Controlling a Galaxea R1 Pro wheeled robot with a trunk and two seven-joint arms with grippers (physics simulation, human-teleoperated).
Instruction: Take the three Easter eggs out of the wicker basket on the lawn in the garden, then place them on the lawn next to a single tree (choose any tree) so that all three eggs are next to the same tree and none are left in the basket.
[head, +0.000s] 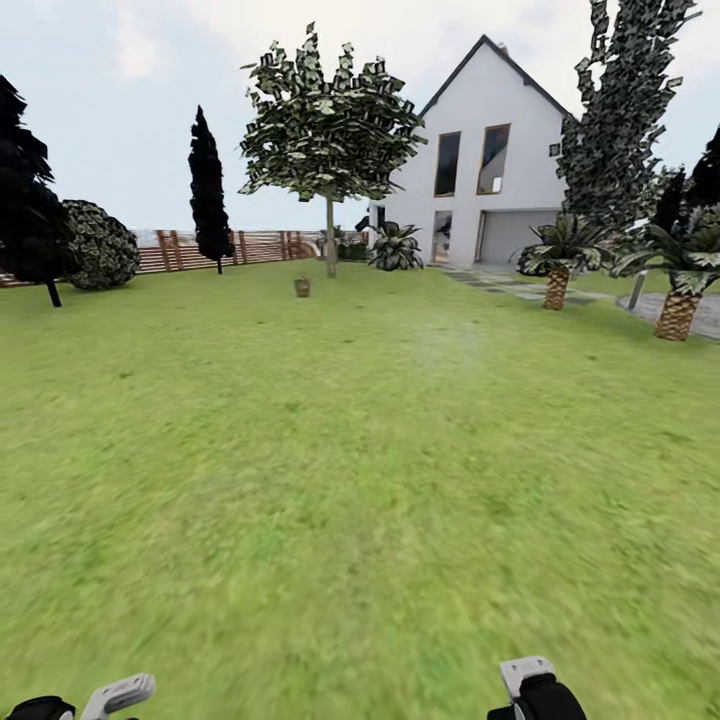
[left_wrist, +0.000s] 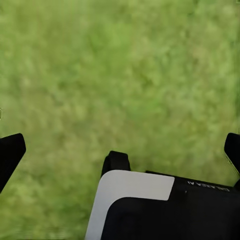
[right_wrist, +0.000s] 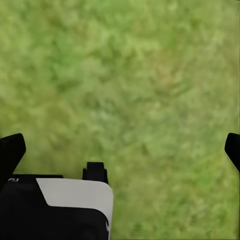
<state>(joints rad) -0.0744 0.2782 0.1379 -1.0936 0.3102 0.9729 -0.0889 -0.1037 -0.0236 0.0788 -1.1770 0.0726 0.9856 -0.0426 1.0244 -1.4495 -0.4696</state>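
Observation:
Far across the lawn (head: 340, 470) stands the small brown wicker basket (head: 301, 287), just in front and left of the tree (head: 330, 140) with its thin straight trunk and round crown. The Easter eggs are out of view; the basket is too small and distant to show its contents. My left gripper (left_wrist: 121, 145) hangs open over bare grass, its dark fingertips (left_wrist: 10, 155) wide apart. My right gripper (right_wrist: 122, 147) is open too, with only grass between its fingertips (right_wrist: 11, 150). Parts of my left arm (head: 118, 694) and right arm (head: 530, 685) show at the head view's lower edge.
A white gabled house (head: 480, 170) stands at the back right, with a grey stepping-stone path (head: 500, 285) and two short palms (head: 556, 272) before it. A wooden fence (head: 250, 246), a dark cypress (head: 208, 190) and a round bush (head: 100, 245) line the back left.

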